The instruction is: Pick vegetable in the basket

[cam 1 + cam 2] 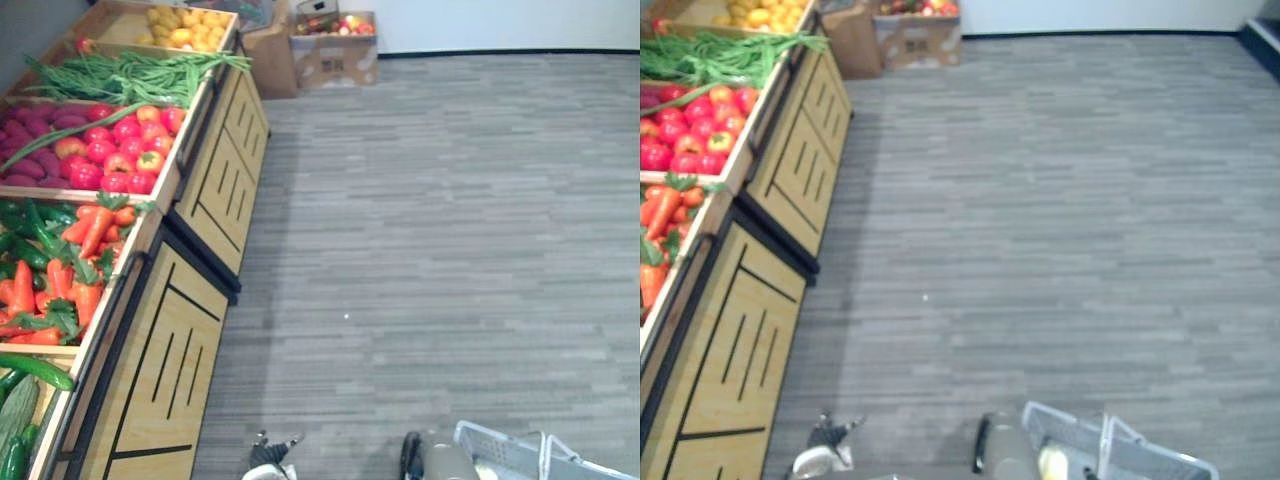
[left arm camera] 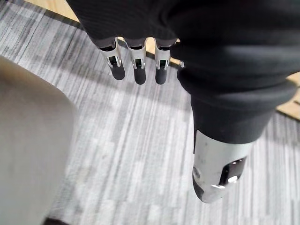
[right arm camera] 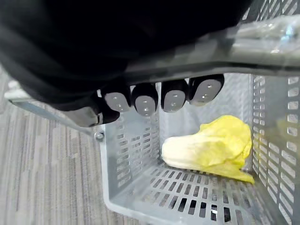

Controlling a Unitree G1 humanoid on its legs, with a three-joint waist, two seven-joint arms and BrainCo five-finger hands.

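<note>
Cabbage (image 3: 206, 145): 1 head, white at the stem end with crinkled yellow leaves, lying on its side on the slotted bottom of the grey basket (image 3: 131, 154).
Right hand (image 3: 159, 99): fingers curled round the basket's handle (image 3: 262, 51).
Left hand (image 2: 139, 63): fingers straight and loose, thumb apart, holding nothing, above the grey floor (image 2: 131, 154).
Wooden stand (image 1: 170, 360): on my left, with carrots (image 1: 22, 285) in 1 bin.

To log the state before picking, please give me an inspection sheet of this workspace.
Surface: grey striped floor.
Job's things: grey basket holding one napa cabbage; wooden produce stand on the robot's left, with carrots and cucumbers.
Clutter: cardboard box by the far wall.
Robot hands: left robot hand open, above the floor; right robot hand curled round the basket's handle.
Cables: nothing seen.
Surroundings: white wall behind.
</note>
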